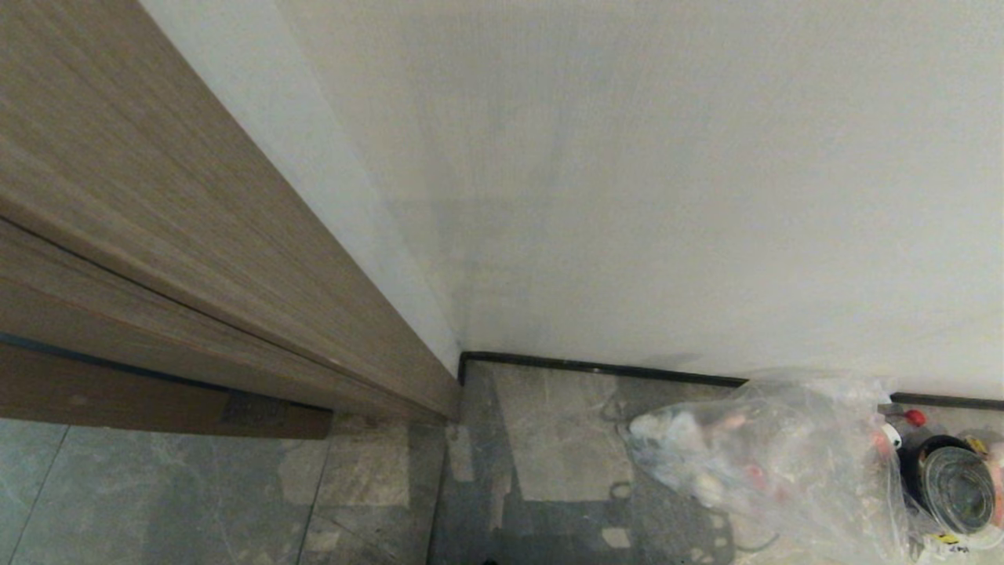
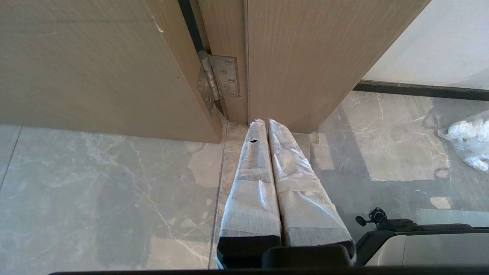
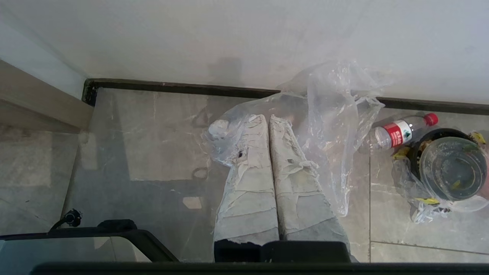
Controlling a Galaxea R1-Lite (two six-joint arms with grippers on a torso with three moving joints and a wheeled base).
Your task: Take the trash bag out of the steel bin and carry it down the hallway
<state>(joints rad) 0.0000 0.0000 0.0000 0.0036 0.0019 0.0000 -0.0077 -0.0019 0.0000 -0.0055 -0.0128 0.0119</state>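
Observation:
The clear, crinkly trash bag (image 1: 753,455) lies on the grey marble-look hallway tiles (image 1: 235,502) against the white wall, with pale scraps showing through it. In the right wrist view the bag (image 3: 332,114) spreads out just beyond my right gripper (image 3: 268,117), whose taped fingers are pressed together with nothing seen between them. Right of the bag is a round black food bowl with a clear plastic lid; it shows in the head view at the far right (image 1: 953,482). My left gripper (image 2: 267,122) is shut and empty, pointing at the foot of a wooden door frame. Neither arm appears in the head view.
A clear bottle (image 3: 401,133) with a red label and cap lies by the black baseboard (image 3: 183,87) between bag and bowl. Crumpled plastic with yellow print (image 3: 420,208) sits beside the bowl. The wooden door frame (image 1: 196,259) and hinged door (image 2: 95,68) close off the left.

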